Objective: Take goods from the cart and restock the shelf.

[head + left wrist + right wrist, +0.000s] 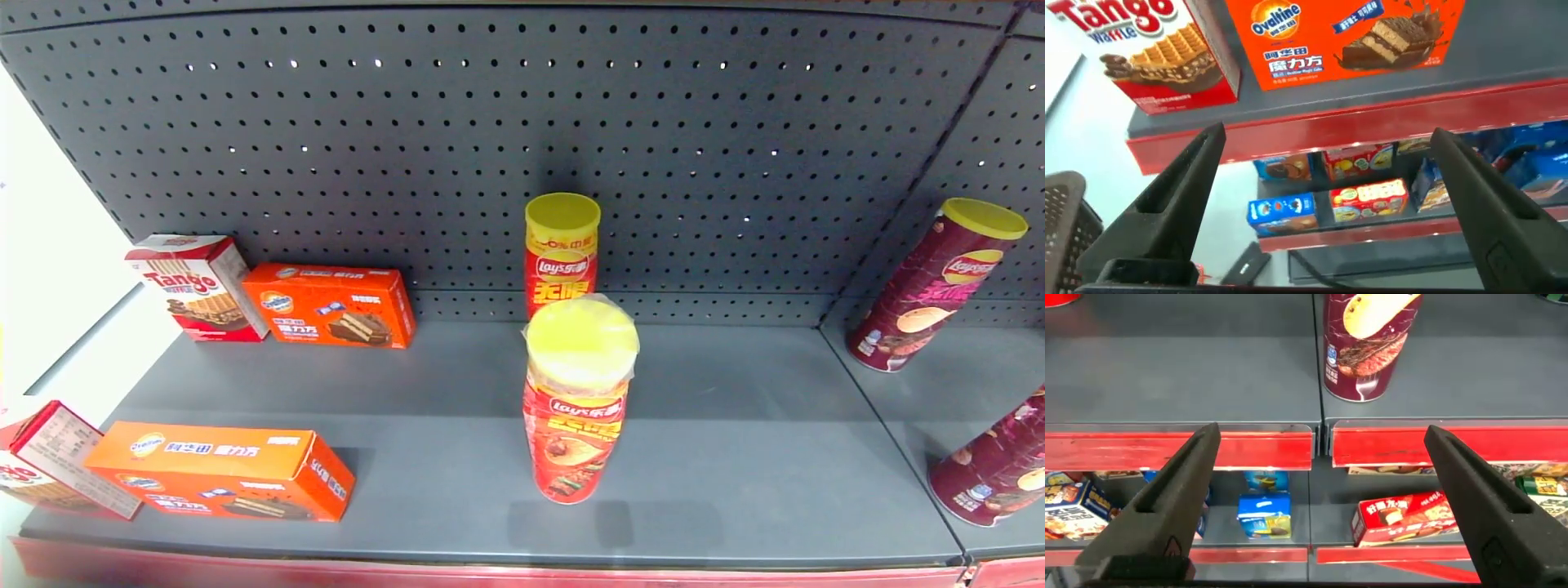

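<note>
left hand [1327, 131] sits below the shelf [735, 425] lip, fingers spread wide, holding nothing. stock on the shelf: wafer box [49, 465] and orange box [220, 474] front left, red can [580, 400] centre, maroon can [996, 465] front right. right hand [1321, 431] is low before that can, equally wide, empty. risk, as i judge it: a hand rising straight up could catch the lip, or nudge a tall can over. wafer box and maroon can are cut by the frame edges; lower-shelf packets are too small to identify.
</note>
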`<state>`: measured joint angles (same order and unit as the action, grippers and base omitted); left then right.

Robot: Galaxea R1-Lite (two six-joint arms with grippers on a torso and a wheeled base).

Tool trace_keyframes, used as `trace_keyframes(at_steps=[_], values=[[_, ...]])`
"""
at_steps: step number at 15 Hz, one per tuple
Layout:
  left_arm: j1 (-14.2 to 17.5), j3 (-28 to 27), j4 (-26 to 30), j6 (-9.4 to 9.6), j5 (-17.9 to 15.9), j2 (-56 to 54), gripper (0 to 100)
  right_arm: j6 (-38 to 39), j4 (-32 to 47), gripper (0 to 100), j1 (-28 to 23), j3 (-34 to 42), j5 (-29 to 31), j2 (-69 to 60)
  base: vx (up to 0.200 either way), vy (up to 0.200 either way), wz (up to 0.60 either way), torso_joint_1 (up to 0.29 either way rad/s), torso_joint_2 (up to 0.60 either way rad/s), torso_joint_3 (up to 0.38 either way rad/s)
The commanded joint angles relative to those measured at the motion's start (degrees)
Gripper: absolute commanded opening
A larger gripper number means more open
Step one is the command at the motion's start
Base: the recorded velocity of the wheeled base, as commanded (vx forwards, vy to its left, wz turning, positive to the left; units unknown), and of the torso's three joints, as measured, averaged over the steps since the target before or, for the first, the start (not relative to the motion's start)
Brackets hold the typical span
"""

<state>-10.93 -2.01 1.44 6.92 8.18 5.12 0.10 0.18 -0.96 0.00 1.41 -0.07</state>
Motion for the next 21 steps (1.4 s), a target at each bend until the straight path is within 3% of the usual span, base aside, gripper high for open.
trace_keyframes(at_steps=[1,3,4,5,6,8,9,10,11,12,13,14,15,16,17,19,21], values=[[0.04,-0.01,-0.03,0.19,0.08,0.24,100,-0.01,-0.01,100,0.0,0.0,-0.01,0.07,0.0,0.0,0.0,0.0,0.0,0.0],[0.12,-0.1,-0.03,3.62,2.02,0.24,100,-0.01,-0.01,100,0.0,0.0,-0.01,0.07,0.0,0.0,0.0,0.0,0.0,0.0],[0.12,-0.01,-0.12,3.27,7.82,0.24,100,-0.01,-0.01,100,0.0,0.0,-0.01,0.07,0.0,0.0,0.0,0.0,0.0,0.0],[0.12,0.08,-0.12,0.9,9.75,0.24,100,-0.01,-0.01,100,0.0,0.0,-0.01,0.07,0.0,0.0,0.0,0.0,0.0,0.0],[0.12,0.34,-0.38,-0.77,9.22,0.24,100,-0.01,-0.01,100,0.0,0.0,-0.01,0.07,0.0,0.0,0.0,0.0,0.0,0.0],[6.72,0.17,0.14,-2.44,-0.27,0.24,100,-0.01,-0.01,100,0.0,0.0,-0.01,0.07,0.0,0.0,0.0,0.0,0.0,0.0],[13.4,0.52,0.58,-2.35,-10.73,0.15,100,-0.01,-0.01,100,0.0,0.0,-0.01,0.07,0.0,0.0,0.0,0.0,0.0,0.0],[13.4,0.52,0.58,-2.35,-10.73,0.15,100,-0.01,-0.01,100,0.0,0.0,-0.01,0.07,0.0,0.0,0.0,0.0,0.0,0.0],[15.59,1.13,0.76,-1.12,-15.21,0.15,100,-0.01,-0.01,100,0.0,0.0,-0.01,0.07,0.0,0.0,0.0,0.0,0.0,0.0],[14.71,1.31,0.23,-0.86,-14.86,-0.02,100,-0.01,-0.01,100,0.0,0.0,-0.01,0.07,0.0,0.0,0.0,0.0,0.0,0.0],[11.37,1.22,0.41,-0.95,-13.63,-2.75,100,-0.01,-0.01,100,0.0,0.0,-0.01,0.07,0.0,0.0,0.0,0.0,0.0,0.0],[10.41,1.57,-0.12,-0.51,-13.63,-5.12,100,-0.01,-0.01,100,0.0,0.0,-0.01,0.07,0.0,0.0,0.0,0.0,0.0,0.0],[10.5,1.84,-1.53,1.16,-13.72,-5.12,100,-0.01,-0.01,100,0.0,0.0,-0.01,0.07,0.0,0.0,0.0,0.0,0.0,0.0],[10.5,1.84,-1.53,0.9,-13.45,-5.12,100,-0.01,-0.01,100,0.0,0.0,-0.01,0.07,0.0,0.0,0.0,0.0,0.0,0.0],[10.67,1.84,-1.44,0.11,-13.28,-5.12,100,-0.01,-0.01,100,0.0,0.0,-0.01,0.07,0.0,0.0,0.0,0.0,0.0,0.0],[10.58,1.92,-1.44,-3.85,-13.28,-5.12,100,-0.01,-0.01,100,0.0,0.0,-0.01,0.07,0.0,0.0,0.0,0.0,0.0,0.0],[10.58,1.92,-1.44,-4.73,-12.49,-5.12,100,-0.01,-0.01,100,0.0,0.0,-0.01,0.07,0.0,0.0,0.0,0.0,0.0,0.0]])
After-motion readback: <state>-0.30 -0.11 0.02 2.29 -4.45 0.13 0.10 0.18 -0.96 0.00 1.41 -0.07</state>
